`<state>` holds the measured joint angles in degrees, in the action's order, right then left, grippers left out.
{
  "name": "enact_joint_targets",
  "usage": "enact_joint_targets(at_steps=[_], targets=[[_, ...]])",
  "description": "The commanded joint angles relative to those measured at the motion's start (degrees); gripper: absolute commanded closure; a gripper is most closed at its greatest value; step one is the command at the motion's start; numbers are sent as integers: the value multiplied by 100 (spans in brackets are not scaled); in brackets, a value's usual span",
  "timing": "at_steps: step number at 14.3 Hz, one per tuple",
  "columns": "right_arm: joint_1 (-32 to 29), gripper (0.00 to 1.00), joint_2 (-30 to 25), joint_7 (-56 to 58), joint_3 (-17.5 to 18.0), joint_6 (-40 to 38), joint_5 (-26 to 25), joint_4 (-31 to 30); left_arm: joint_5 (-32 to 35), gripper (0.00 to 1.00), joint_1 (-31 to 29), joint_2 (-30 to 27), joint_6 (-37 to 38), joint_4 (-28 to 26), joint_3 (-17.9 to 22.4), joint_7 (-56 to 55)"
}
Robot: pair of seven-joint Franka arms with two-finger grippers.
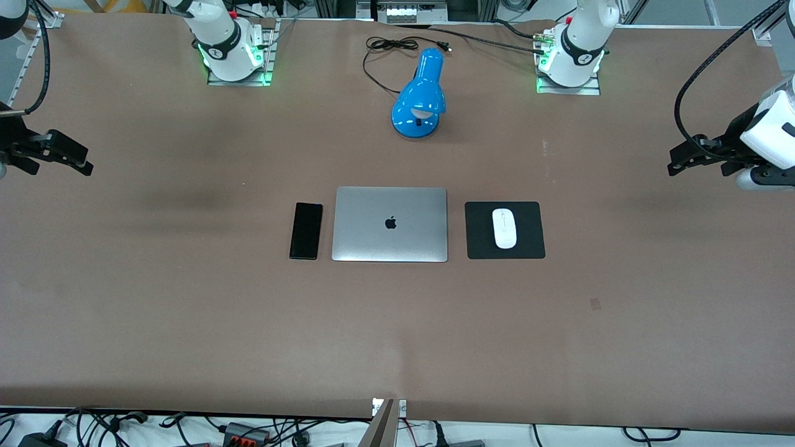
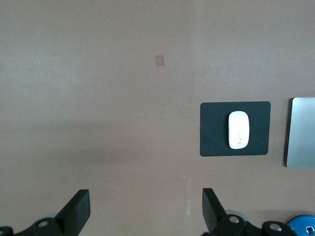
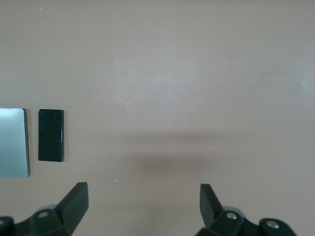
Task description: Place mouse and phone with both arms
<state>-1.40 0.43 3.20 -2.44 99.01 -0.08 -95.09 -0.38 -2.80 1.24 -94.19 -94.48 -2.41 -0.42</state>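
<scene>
A closed silver laptop [image 1: 390, 224] lies flat near the middle of the brown worktop [image 1: 186, 310], its lid logo facing up. Just beside it, toward the right arm's end of the worktop, the phone [image 1: 306, 230] lies flat with its dark face up, its long side parallel to the laptop's edge and a narrow strip of worktop between the two. Toward the left arm's end, just beside the laptop but not touching it, sits a black square pad [image 1: 505, 230], and the mouse [image 1: 504, 228] rests on the middle of that pad, its long axis running along the same direction as the phone. A blue desk lamp [image 1: 419, 99] stands farther from the front camera than the laptop, between the two arm bases, with its black cord [image 1: 388, 53] looped on the worktop beside it. The left gripper [image 1: 683, 158] hangs over the bare worktop at the left arm's end, well apart from the pad; in the left wrist view its jaws stand wide apart with nothing between them, and the mouse [image 2: 238, 130] on its pad [image 2: 211, 132] shows well clear of them. The right gripper [image 1: 79, 161] hangs over the bare worktop at the right arm's end, well apart from the phone; the right wrist view shows its jaws likewise spread wide and empty, with the phone [image 3: 51, 134] and an edge of the laptop [image 3: 12, 142] off to one side.
</scene>
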Motion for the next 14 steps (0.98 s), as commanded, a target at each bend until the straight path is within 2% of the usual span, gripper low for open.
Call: enact_joint_targets(at_steps=[1,4,14], targets=[[-149,0,-78,22,94,57,-36,-71,109,0,-54,35,102,114,-67,86],[-220,0,-78,22,226,57,-36,-62,109,0,-54,35,102,114,-67,95],[-150,0,-130,22,226,-22,-36,-79,109,0,-63,35,111,114,-67,95]])
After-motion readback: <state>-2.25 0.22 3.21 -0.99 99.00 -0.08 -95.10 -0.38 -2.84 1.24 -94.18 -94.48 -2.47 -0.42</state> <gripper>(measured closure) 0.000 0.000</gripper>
